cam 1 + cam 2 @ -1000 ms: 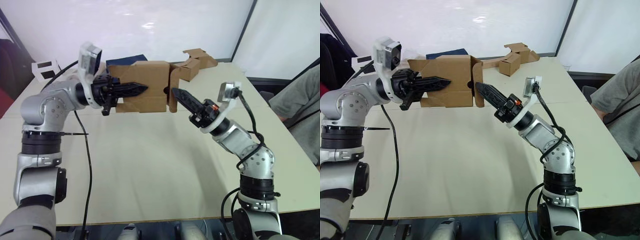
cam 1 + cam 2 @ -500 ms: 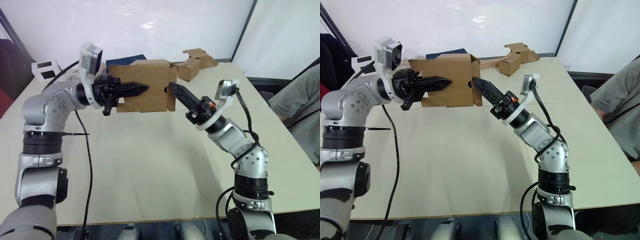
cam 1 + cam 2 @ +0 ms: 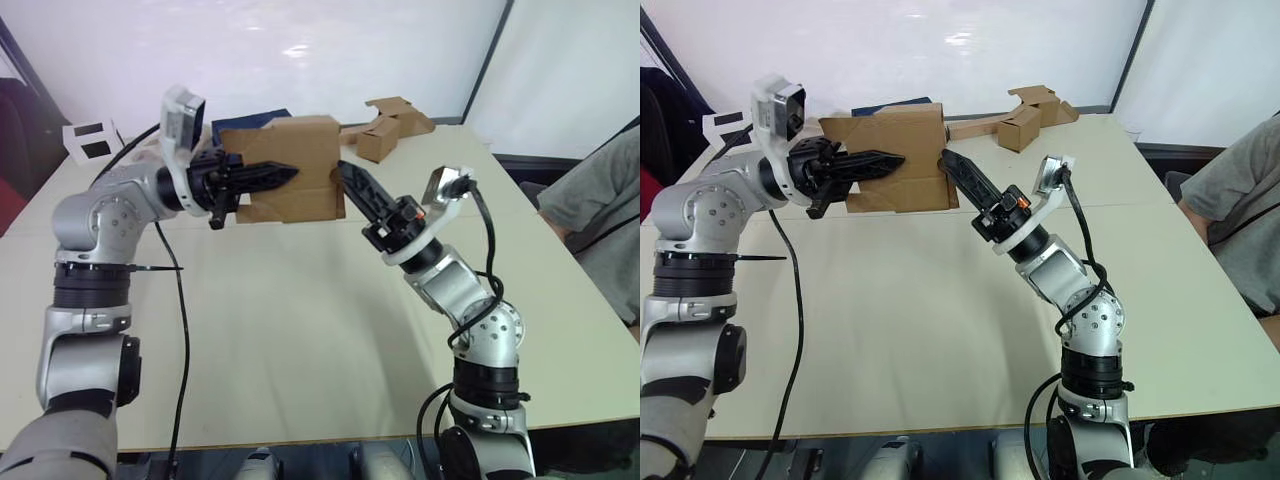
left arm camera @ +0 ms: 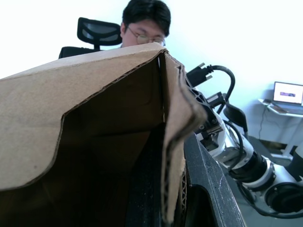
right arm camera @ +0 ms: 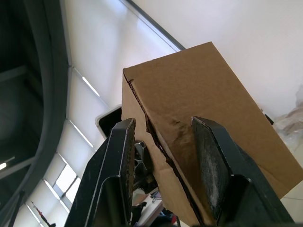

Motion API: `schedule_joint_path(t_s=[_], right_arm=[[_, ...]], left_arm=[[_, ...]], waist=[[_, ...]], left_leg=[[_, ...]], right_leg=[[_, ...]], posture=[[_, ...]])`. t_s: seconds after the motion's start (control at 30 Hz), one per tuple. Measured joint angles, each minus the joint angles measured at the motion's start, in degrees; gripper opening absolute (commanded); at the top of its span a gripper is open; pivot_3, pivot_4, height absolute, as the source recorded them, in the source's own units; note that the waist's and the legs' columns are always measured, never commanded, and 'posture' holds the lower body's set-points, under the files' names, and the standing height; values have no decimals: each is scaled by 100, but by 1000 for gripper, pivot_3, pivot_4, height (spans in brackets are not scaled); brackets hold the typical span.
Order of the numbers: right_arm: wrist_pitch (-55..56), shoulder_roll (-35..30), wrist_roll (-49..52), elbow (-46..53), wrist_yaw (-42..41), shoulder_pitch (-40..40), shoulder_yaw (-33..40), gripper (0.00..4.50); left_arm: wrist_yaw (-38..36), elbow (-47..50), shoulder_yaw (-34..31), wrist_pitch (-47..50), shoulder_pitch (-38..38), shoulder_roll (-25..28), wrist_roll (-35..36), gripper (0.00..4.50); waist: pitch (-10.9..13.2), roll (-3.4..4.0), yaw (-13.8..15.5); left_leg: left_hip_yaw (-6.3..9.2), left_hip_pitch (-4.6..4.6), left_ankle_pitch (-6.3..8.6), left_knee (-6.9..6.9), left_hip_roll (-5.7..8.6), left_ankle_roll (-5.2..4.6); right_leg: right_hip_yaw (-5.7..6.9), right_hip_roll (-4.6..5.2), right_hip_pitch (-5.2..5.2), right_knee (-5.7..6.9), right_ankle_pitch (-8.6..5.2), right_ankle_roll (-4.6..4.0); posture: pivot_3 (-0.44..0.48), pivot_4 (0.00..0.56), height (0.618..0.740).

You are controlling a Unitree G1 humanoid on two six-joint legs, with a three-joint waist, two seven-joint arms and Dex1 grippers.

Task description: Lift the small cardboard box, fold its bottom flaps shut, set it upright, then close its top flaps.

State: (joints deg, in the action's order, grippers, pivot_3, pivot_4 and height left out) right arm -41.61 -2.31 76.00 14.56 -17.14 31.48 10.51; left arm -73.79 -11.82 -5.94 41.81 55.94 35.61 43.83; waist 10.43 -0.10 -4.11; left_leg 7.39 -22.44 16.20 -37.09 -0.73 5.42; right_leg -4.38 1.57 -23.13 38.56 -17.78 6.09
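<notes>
Small cardboard box [image 3: 290, 165] hangs above the surface [image 3: 300, 320], its wall pinched by the left tool [image 3: 280, 176] so the end flap is free; the right tool [image 3: 345, 172], fingers parted, presses that flap inward.

The small cardboard box [image 3: 290, 165] is plain brown corrugated card, matt and unprinted, its cut edges showing the fluted core (rough and slightly frayed in the left wrist view). The left gripper [image 3: 270, 177] and right gripper [image 5: 163, 161] have black plastic fingers with a dull sheen. The table [image 3: 300, 330] is smooth, pale and matt.
</notes>
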Motion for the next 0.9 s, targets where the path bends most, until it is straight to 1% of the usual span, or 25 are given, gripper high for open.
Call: schedule_joint_path(t_s=[0.27,0.63,0.9], right_arm=[[186,209,-57,116,215,-136,-164,1889],[75,-262,-121,379,236,-549,-212,1889],[71,-244,-126,379,232,-589,-324,1889]], left_arm=[[55,-106,-7,-73,0,-34,-44,0],[188,-112,-18,-93,-2,-154,-84,0],[162,-249,-24,-154,-2,-196,-97,0]], waist=[[0,0,-1],[0,0,0],[0,0,-1]], left_leg=[[0,0,-3,0,0,6],[0,0,0,1,0,1],[0,0,2,1,0,-4]], right_leg=[[0,0,-1,0,0,0],[0,-1,-1,0,0,0],[0,-1,-1,0,0,0]], posture=[[0,150,740],[0,150,740],[0,150,740]])
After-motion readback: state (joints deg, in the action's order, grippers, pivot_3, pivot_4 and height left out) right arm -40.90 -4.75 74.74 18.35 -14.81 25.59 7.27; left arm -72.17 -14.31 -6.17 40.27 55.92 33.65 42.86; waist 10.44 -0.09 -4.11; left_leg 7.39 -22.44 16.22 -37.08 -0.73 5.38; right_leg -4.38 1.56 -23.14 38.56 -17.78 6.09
